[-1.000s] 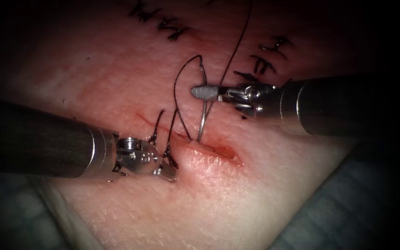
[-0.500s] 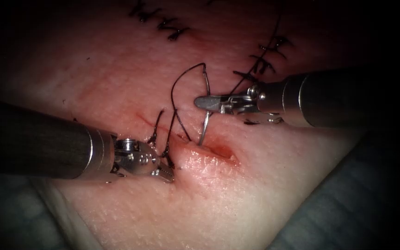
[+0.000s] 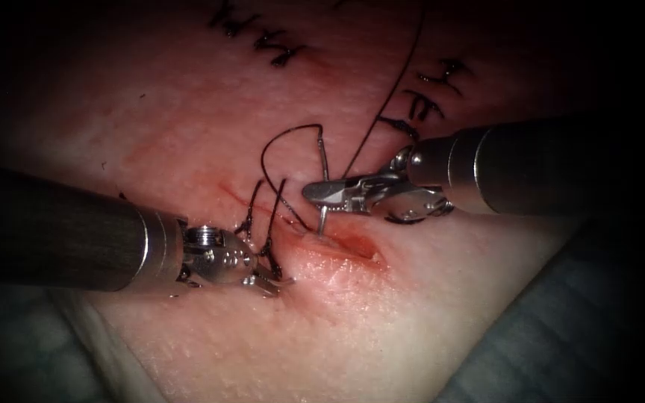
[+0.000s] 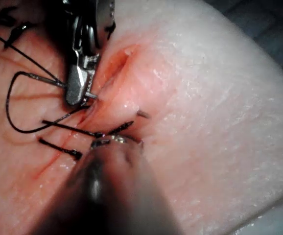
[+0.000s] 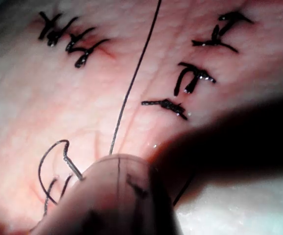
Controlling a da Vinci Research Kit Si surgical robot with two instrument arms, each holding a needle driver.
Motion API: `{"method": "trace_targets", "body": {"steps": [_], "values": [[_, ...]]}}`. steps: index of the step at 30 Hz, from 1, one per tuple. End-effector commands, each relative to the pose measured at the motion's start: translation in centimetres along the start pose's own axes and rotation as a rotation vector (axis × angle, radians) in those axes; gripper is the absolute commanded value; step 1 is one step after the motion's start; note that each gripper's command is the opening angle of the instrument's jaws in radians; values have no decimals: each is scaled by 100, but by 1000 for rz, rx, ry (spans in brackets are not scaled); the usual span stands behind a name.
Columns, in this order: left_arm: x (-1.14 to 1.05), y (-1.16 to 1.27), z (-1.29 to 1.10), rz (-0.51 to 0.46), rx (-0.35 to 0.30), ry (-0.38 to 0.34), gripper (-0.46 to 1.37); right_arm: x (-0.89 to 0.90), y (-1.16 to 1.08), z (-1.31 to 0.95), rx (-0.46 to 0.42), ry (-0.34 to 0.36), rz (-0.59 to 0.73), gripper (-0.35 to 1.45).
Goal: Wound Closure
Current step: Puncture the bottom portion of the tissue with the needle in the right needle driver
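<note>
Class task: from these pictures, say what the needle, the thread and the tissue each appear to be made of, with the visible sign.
Needle: seemingly polished steel, thin, silvery and glinting; held by the right end effector, its point out through the skin beside the cut.
Thread: dark, fine strand, holds springy loops; possibly synthetic.
Tissue: pale, moist, pebbled pork skin, with wet highlights.

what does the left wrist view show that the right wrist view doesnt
Left wrist view: the right tool, jaws shut on the needle about mid-curve, the needle entering the tissue at the cut; the left tool against the tissue beside it, and what it holds I cannot tell.
Right wrist view: a long thread strand running past the older stitches.
Both: the thread loop and the needle's tail end.
</note>
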Motion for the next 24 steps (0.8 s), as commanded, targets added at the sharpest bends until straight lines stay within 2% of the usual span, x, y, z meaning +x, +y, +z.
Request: {"method": "trace_targets", "body": {"steps": [1, 11, 24], "values": [[0, 0, 0, 0, -6, 0, -35, -1, 2, -1, -14, 0, 5, -35], [0, 0, 0, 0, -6, 0, -35, -26, 10, -1, -20, -11, 37, -35], [0, 0, -2, 0, -7, 0, -35, -19, 11, -2, -11, 4, 27, -35]]}}
